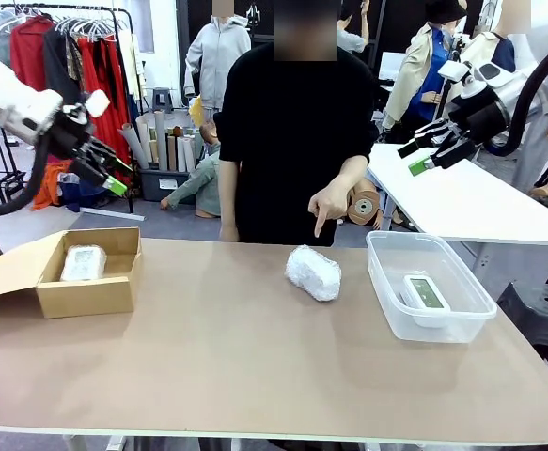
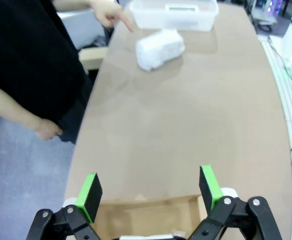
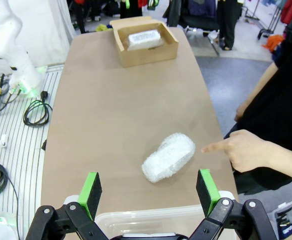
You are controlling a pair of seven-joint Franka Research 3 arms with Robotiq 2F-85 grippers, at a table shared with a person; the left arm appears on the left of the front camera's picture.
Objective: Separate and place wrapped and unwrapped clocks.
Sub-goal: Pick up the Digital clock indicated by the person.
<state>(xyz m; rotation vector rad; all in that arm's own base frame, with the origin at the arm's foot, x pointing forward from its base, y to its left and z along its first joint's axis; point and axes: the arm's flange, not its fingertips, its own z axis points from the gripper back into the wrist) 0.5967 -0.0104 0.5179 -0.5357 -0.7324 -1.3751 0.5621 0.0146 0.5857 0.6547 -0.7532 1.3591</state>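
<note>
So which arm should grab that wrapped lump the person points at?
Probably left: the right end effector, open, hangs nearer the wrapped bundle, but the left end effector hovers above the cardboard box, where wrapped clocks go.

Bright, even overhead room light; the counter point(image 1: 255, 366) reads flat and matte. Shadows soft and short, sitting close under things. Front view fairly sharp, slightly soft far back. Both wrist views bow strongly: counter edges curve, corners stretch, slight softness near the bottom edge
</note>
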